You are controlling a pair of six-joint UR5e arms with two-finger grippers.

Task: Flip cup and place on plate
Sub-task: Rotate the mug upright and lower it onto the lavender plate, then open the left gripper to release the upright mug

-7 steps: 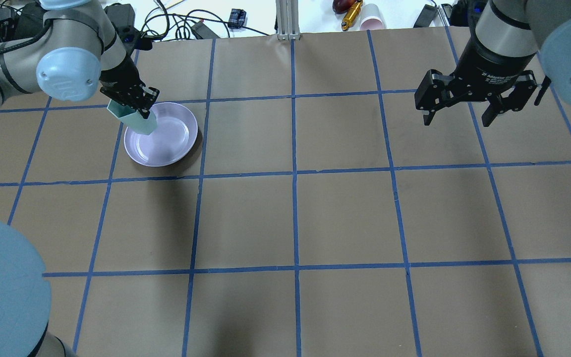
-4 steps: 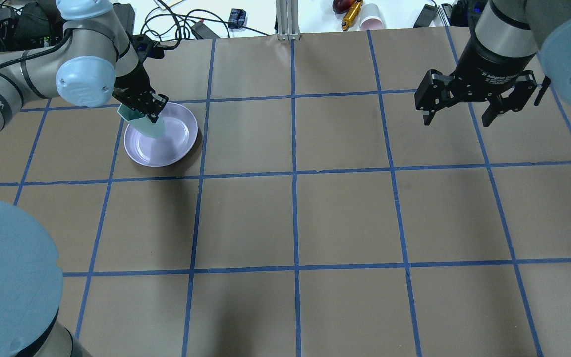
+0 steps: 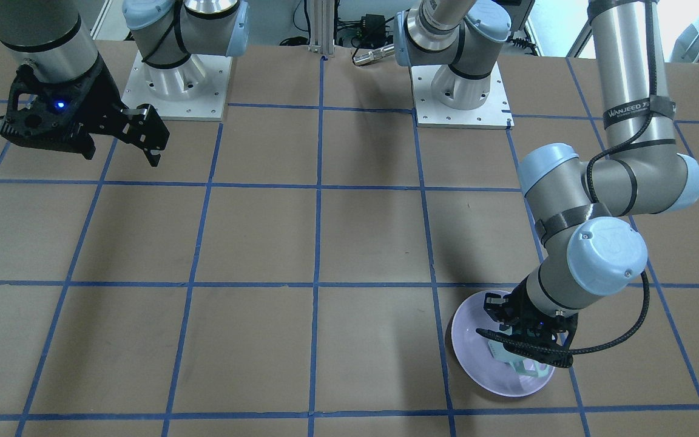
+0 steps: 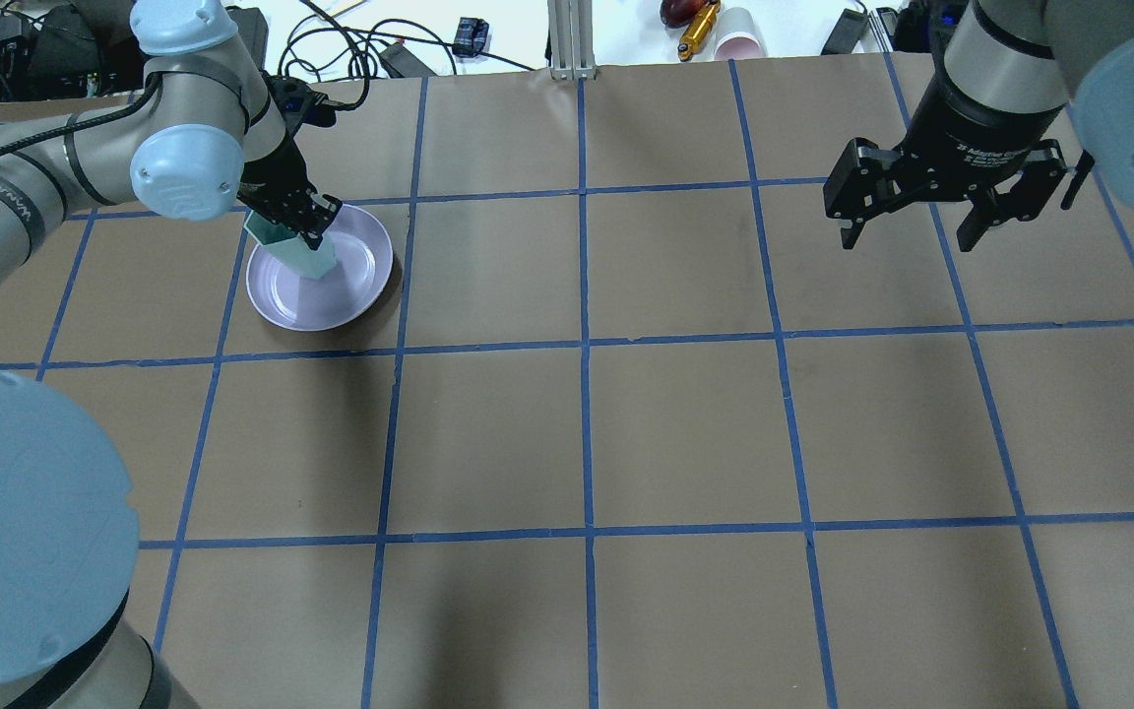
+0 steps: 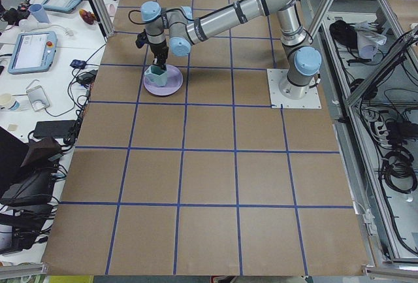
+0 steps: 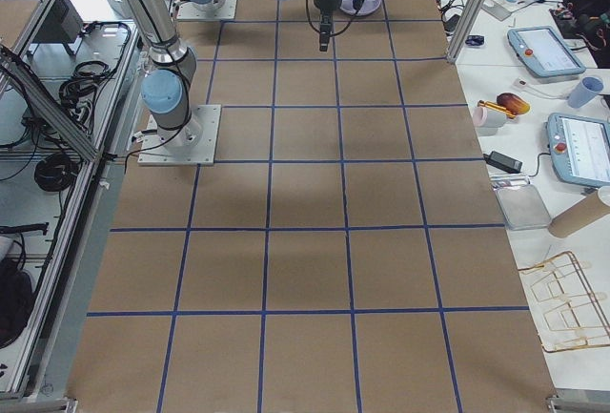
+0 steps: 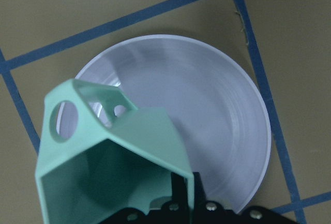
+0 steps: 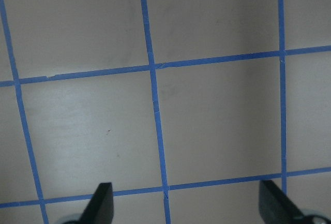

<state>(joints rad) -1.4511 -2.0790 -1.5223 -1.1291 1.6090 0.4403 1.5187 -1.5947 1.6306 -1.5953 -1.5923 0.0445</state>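
Observation:
The pale mint-green cup [image 4: 298,252] is in my left gripper [image 4: 309,223], which is shut on its wall near the rim. The cup hangs tilted over the left part of the lavender plate [image 4: 346,286], with its base low toward the plate and its mouth up toward the gripper. I cannot tell whether the base touches the plate. In the left wrist view the cup [image 7: 114,157] shows its open mouth and a round hole in its wall over the plate [image 7: 207,100]. In the front view the cup [image 3: 522,362] is under the left gripper [image 3: 525,340] on the plate [image 3: 474,355]. My right gripper [image 4: 907,241] is open and empty, high over the far right of the table.
Beyond the table's far edge lie cables, a pink cup [image 4: 739,44] and an aluminium post [image 4: 572,39]. The brown table surface [image 4: 685,433] carries a grid of blue tape. The arm bases [image 3: 462,91] stand at the robot's side of the table.
My left gripper has moved right and lower over the plate with the cup, and the cup has turned more upright. The right arm has not moved.

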